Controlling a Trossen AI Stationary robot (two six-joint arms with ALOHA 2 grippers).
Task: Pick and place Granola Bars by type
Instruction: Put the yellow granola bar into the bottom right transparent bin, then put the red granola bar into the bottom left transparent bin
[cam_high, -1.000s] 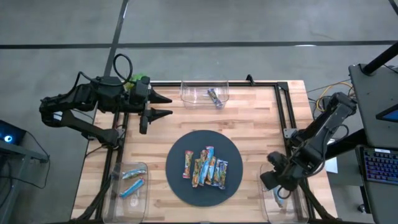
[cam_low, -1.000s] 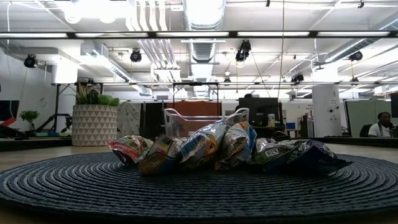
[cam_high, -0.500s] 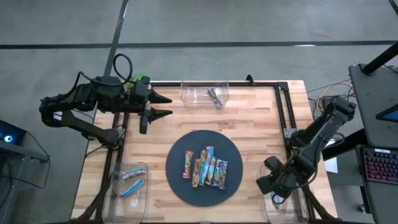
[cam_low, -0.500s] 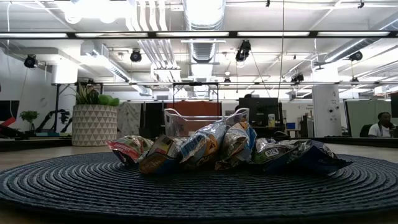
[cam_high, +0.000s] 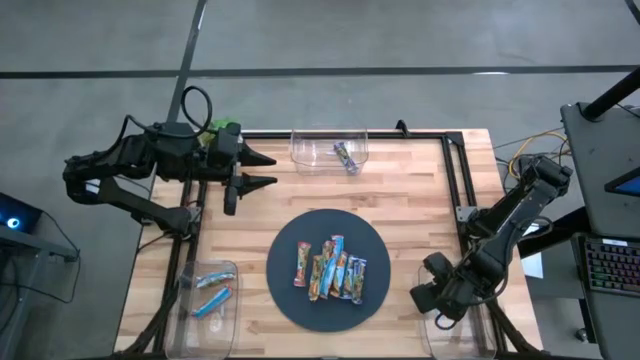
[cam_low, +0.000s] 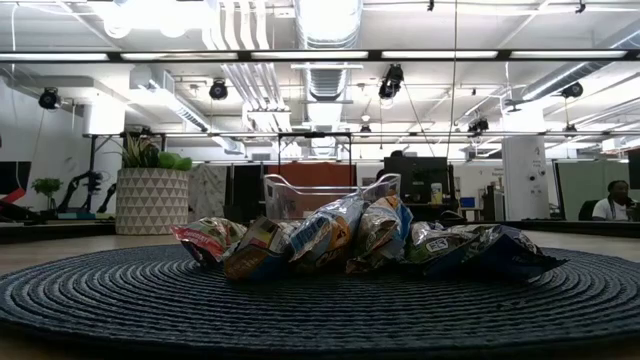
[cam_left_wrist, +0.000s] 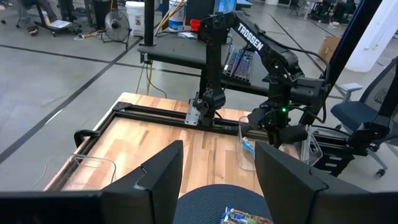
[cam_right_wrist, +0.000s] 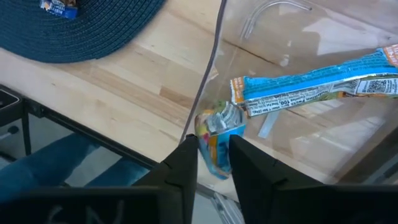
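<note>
Several granola bars (cam_high: 330, 270) lie side by side on the dark round mat (cam_high: 290, 300) at mid-table; the low view shows them in a row (cam_low: 350, 240). My right gripper (cam_high: 440, 300) hangs over the clear bin (cam_high: 452, 330) at the table's near right corner, shut on one granola bar (cam_right_wrist: 217, 134). A blue-wrapped bar (cam_right_wrist: 317, 87) lies flat on that bin's floor. My left gripper (cam_high: 270, 170) waits open and level above the table's far left, with nothing between its fingers. My right gripper (cam_right_wrist: 213, 165) pinches one end of the granola bar (cam_right_wrist: 214, 152) between its two fingers. The fingers come from above, pointing steeply down. The bar's other end (cam_right_wrist: 221, 121) sticks out below the fingertips, just inside the bin's wall (cam_right_wrist: 208, 68); whether it touches the floor, I cannot tell.
A clear bin (cam_high: 300, 152) at the far edge holds one dark bar (cam_high: 346, 156). Another clear bin (cam_high: 190, 310) at the near left holds two blue bars (cam_high: 212, 292). A black rail frame (cam_high: 455, 170) runs along the table's right and far sides.
My right gripper has sunk and gone a little toward the table's near edge, lower over the near-right bin. The left arm and the bars on the mat have kept still.
</note>
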